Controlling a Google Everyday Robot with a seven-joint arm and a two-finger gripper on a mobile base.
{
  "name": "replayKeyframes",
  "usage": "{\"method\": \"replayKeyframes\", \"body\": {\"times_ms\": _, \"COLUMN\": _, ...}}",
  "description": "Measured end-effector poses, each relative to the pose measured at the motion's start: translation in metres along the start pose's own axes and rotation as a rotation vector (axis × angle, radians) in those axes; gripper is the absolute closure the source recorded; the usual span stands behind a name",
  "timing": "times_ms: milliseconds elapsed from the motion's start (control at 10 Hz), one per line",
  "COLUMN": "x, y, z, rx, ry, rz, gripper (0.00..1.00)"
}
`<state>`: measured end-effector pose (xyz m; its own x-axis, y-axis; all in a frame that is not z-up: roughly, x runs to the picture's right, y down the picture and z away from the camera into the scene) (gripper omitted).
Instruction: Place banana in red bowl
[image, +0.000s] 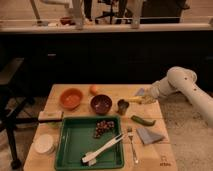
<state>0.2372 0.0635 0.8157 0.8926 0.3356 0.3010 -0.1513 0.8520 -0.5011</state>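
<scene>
The banana (135, 99) is small and yellow and is held well above the table, right of a dark cup (122, 106). My gripper (144, 99) is at the banana's right end and shut on it, with the white arm reaching in from the right. The red bowl (71, 98) is orange-red, looks empty, and stands on the left part of the wooden table (115, 90), well left of the gripper. A darker maroon bowl (101, 104) stands between the red bowl and the cup.
An orange (94, 89) lies behind the bowls. A dark green vegetable (143, 120) and a grey cloth (149, 135) lie at the right. A green tray (75, 150) holds grapes (104, 128) and a white utensil (102, 149). A fork (131, 142) lies beside it.
</scene>
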Motion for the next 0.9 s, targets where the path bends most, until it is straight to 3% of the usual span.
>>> {"method": "replayKeyframes", "body": {"times_ms": 400, "x": -0.005, "y": -0.006, "z": 0.004, "rx": 0.004, "ry": -0.004, "rz": -0.008, "gripper": 1.0}}
{"method": "replayKeyframes", "body": {"times_ms": 900, "x": -0.085, "y": -0.055, "z": 0.049, "rx": -0.012, "ry": -0.014, "rz": -0.106, "gripper": 1.0}}
